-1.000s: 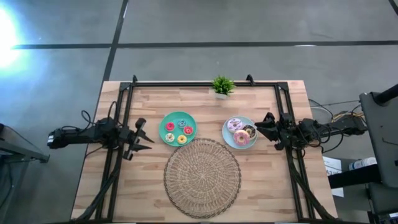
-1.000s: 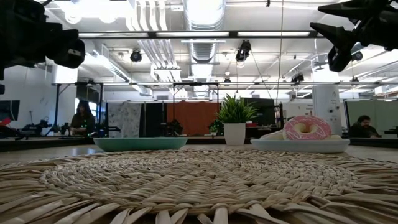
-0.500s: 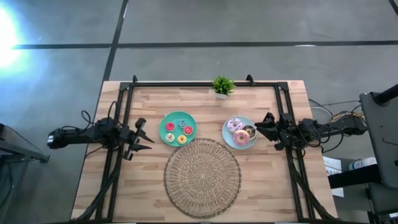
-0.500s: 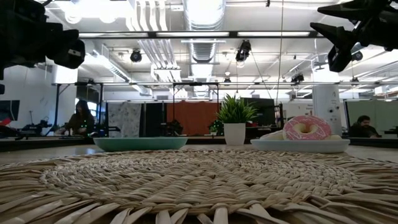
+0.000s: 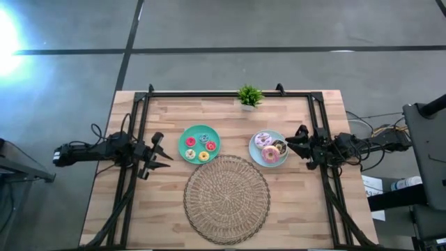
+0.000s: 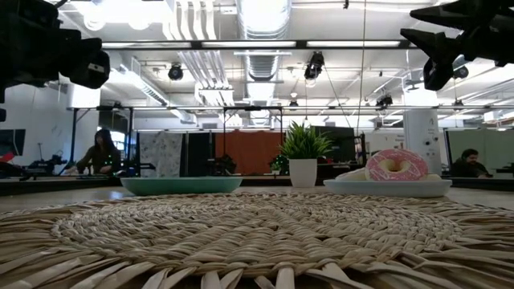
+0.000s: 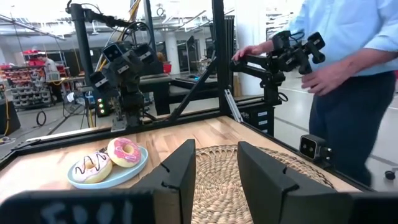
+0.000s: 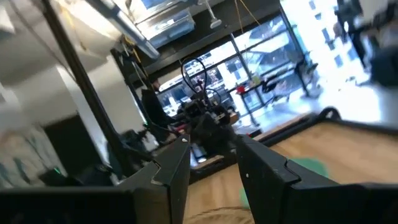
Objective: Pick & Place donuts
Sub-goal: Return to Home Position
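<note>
Three larger donuts, one pink (image 5: pixel 270 155), one white with dark drizzle and one chocolate (image 5: pixel 280 147), lie on the light-blue plate (image 5: pixel 256 155). Several tiny donuts (image 5: pixel 203 156) lie on the teal plate (image 5: pixel 200 131). My right gripper (image 5: pixel 291 141) hovers open just right of the light-blue plate, raised above the table as the low view shows (image 6: pixel 450 40). My left gripper (image 5: pixel 164 153) waits open left of the teal plate. The left wrist view shows two of the large donuts (image 7: pixel 126 151) on their plate beyond the open left gripper (image 7: pixel 214 177).
A big round wicker mat (image 5: pixel 226 199) lies near the table's near edge, between the arms. A small potted plant (image 5: pixel 249 96) stands at the far edge. Black frame rails (image 5: pixel 132 174) run along both sides. A person (image 7: pixel 348 74) stands beyond the table.
</note>
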Robot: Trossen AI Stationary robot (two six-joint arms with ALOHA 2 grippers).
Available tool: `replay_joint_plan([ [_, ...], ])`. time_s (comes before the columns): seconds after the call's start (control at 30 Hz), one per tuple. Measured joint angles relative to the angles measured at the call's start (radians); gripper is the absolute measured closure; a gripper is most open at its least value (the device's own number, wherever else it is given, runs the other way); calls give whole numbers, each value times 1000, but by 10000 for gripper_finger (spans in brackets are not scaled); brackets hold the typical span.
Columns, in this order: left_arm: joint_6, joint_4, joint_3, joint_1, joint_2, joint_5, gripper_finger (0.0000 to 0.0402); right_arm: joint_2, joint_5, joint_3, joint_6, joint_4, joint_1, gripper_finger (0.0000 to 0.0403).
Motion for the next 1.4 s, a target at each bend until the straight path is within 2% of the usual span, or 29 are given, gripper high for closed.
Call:
replay_joint_plan([
  [0.07, 0, 0, 0, 0, 0, 0, 307, 0, -9, 0, -71, -2, 0, 280],
  [0.13, 0, 0, 0, 0, 0, 0, 307, -2, -74, 0, -156, -10, -13, 280],
  [0.33, 0, 1, 0, 0, 0, 0, 307, -52, -478, 0, -403, -129, -130, 280],
  [0.4, 0, 1, 0, 0, 0, -1, 307, -83, -531, 0, -398, -205, -156, 280],
  [0.6, 0, 1, 0, 0, 0, -1, 307, -178, -498, 0, -347, -379, -179, 280],
  [0.77, 0, 1, 0, 0, 0, -1, 307, -178, -495, 0, -414, -384, -181, 280],
  [1.4, 0, 1, 0, 0, 0, -1, 307, -143, -495, 0, -384, -416, -181, 280],
])
